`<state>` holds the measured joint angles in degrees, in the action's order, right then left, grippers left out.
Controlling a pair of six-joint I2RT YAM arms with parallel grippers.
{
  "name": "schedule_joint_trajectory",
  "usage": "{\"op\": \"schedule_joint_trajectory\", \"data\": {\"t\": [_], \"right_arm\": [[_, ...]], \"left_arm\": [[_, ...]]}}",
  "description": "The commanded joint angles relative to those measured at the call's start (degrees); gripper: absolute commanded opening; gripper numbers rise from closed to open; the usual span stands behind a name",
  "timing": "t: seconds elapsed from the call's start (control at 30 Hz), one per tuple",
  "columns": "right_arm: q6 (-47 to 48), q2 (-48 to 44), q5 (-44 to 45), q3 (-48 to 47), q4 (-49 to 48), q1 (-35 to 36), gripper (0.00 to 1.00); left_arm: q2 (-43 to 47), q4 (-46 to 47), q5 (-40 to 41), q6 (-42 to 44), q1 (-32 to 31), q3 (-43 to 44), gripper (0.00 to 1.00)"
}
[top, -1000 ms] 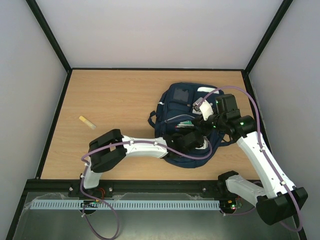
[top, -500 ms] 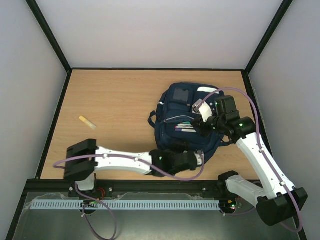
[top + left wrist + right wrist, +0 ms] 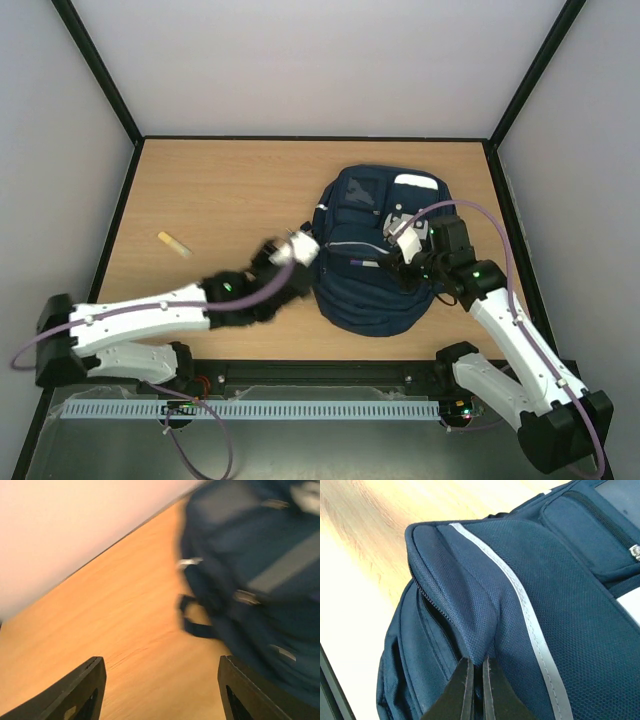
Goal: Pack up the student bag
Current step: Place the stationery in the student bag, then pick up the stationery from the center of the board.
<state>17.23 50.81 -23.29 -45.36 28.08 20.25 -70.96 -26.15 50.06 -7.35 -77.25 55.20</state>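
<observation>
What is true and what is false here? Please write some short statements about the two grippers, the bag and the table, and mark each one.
1. The right gripper is shut on a fold of the student bag. True.
2. The left gripper holds a pen. False: it is open and empty.
3. A small yellow object lies on the table, left of the bag. True.
4. The bag lies in the left half of the table. False: it lies in the right half.

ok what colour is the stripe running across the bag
Silvery grey stripe against the navy student bag, clearest in the right wrist view.
</observation>
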Motion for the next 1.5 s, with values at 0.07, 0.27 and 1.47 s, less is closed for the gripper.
{"op": "schedule_joint_trajectory", "data": {"t": [0.07,0.27,1.47], "right_arm": [[-0.53,-3.42,-4.19,4.13,-4.19,-0.06,0.01],[-0.18,-4.79,-5.38,4.58,-4.09,-0.21,0.01],[0.63,-8.62,-6.28,4.93,-2.86,-1.17,0.01]], "left_arm": [[11.64,-1.79,-12.27,-20.67,30.08,-1.75,0.70],[8.78,-1.56,-34.87,-28.30,60.76,-2.85,0.70],[-35.47,-6.81,-40.99,-39.11,87.67,8.97,0.39]]}}
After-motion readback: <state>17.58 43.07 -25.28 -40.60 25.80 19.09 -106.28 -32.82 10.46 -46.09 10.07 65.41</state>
